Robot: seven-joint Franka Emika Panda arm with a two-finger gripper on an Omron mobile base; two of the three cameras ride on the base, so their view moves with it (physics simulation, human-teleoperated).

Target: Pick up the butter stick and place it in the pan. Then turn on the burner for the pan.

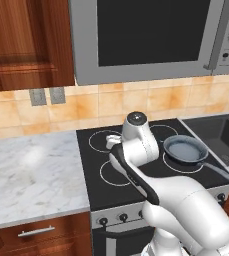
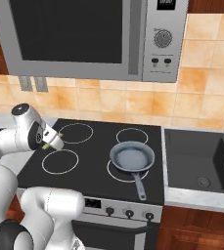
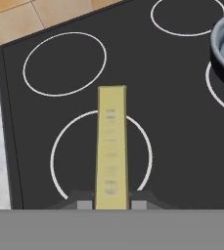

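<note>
The hand view is showing the pale-yellow rectangular butter stick lengthwise, over a white ring on the black glass cooktop. The right base view is showing the whole round blue-grey frying pan sitting on the widest white burner ring, well apart from the two-finger gripper, which is clamping the butter stick between its fingers.

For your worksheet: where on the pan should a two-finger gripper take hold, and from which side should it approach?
Grip the long thin handle of the pan, probably near mid-length, coming from above with the jaws across its width. The handle sticks out toward the stove's front edge, clear of the rim, so it is narrow enough to pinch; the round bowl looks too wide.
</note>
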